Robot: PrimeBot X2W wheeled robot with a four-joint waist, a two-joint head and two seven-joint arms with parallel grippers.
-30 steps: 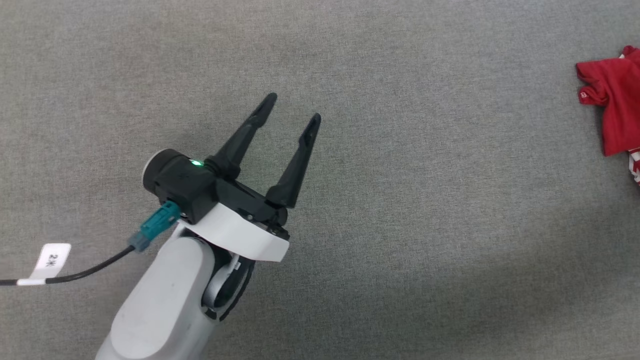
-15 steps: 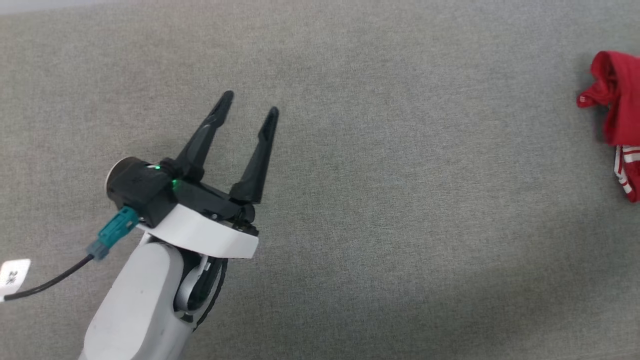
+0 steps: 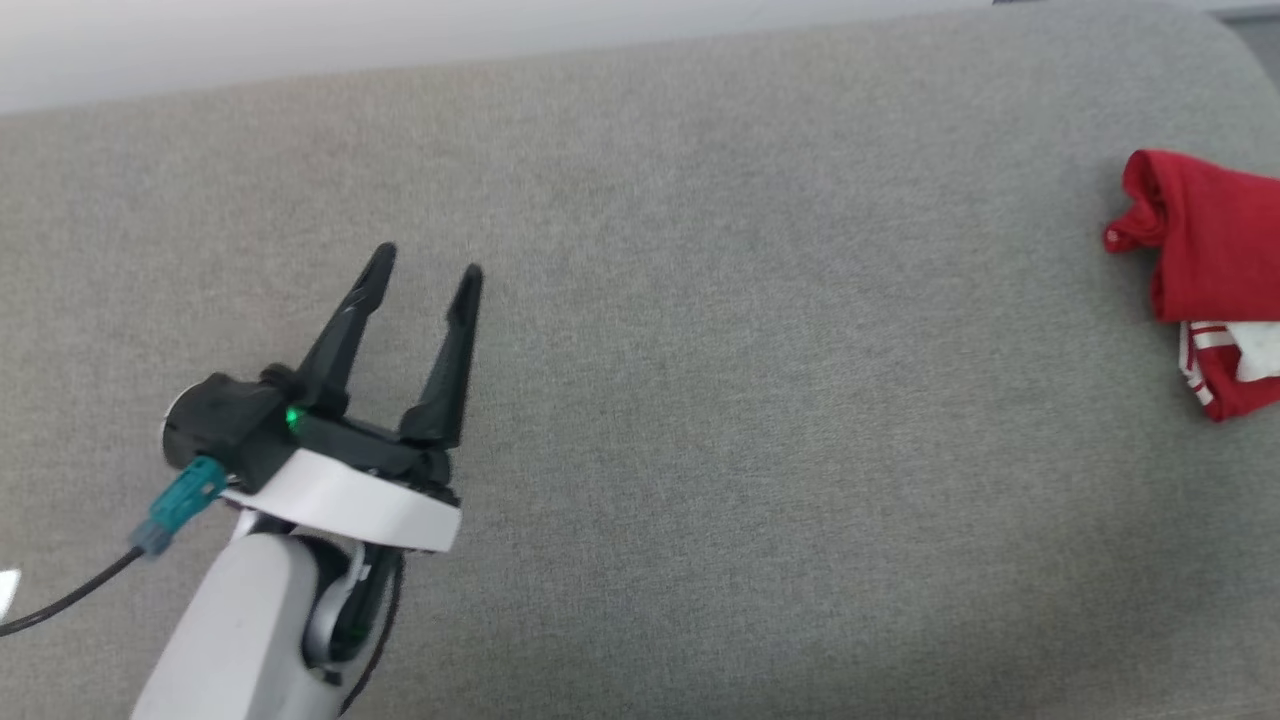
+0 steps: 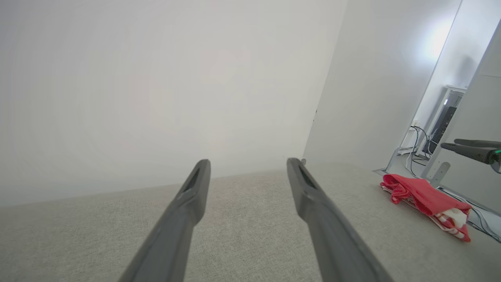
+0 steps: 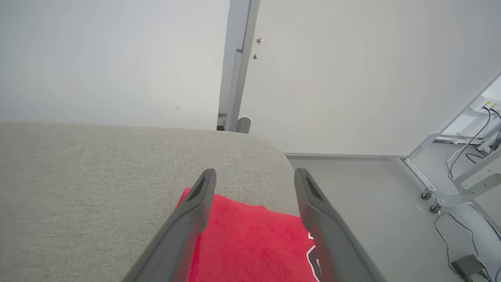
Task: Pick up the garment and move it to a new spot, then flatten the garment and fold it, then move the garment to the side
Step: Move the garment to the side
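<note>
Garment (image 3: 1205, 250) lies well right of released left end effector (image 3: 428, 262), beneath released right end effector (image 5: 254, 173).

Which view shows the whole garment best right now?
Left wrist view: the garment lies whole, though small, on the grey cushion. Head view crops it at the right edge; right wrist view gives a close partial patch.

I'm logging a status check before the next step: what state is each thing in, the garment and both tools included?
garment: folded into a compact bundle, lying on the grey cushion, not held.
left tool: open, empty, above the cushion.
right tool: open, empty, above the garment.
status light on the left wrist: lit green.
</note>
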